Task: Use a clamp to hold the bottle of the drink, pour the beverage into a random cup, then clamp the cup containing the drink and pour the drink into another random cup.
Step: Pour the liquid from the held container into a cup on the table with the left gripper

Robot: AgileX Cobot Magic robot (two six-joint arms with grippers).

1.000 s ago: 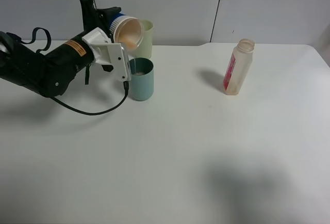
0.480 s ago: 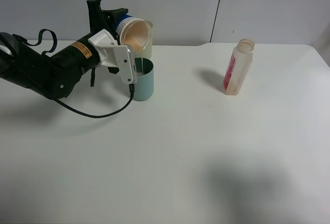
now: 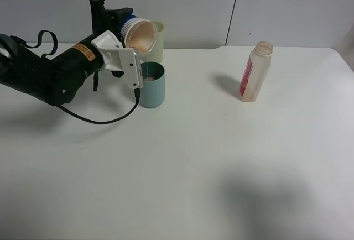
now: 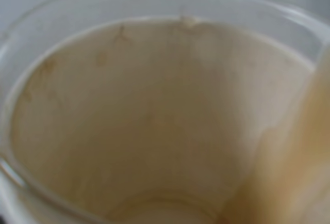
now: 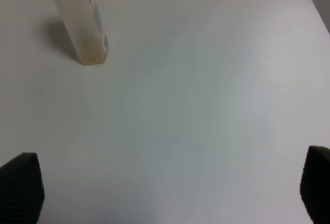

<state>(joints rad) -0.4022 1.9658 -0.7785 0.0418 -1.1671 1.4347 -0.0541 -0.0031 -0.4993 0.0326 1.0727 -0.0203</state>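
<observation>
The left hand (image 3: pixel 123 45) is clamped on the blue-and-white cup (image 3: pixel 136 33), one flat white jaw plate lying along the cup's near side. The cup is lifted off the desk (image 3: pixel 182 157) and tipped far over, so its tan inside faces outward and down toward the teal tumbler (image 3: pixel 151 84). The cup's lower rim hangs just above the tumbler's back edge; whether they touch cannot be told. In the left wrist view the tan, stained inside of the cup (image 4: pixel 154 126) fills nearly the whole picture, and no jaw shows there.

The teal tumbler stands upright on the desk, directly below the tipped cup and just beside the hand's white plate. Something pale shows inside the tumbler near the rim. Behind the tumbler, partly hidden by the tipped cup, stands a pale yellow-green tumbler (image 3: pixel 157 41), upright near the desk's back edge. A black cable (image 3: pixel 99 119) loops from the left arm across the desk beside the teal tumbler.

Well apart from the teal tumbler, far to its right, the bottle (image 3: pixel 255 72) stands upright and uncapped, its pink-red label toward the tumbler.

The right hand (image 5: pixel 165 188) holds nothing: its two dark fingertips (image 5: pixel 20 185) stand wide apart above bare desk, with the bottle (image 5: pixel 80 20) ahead of them.
</observation>
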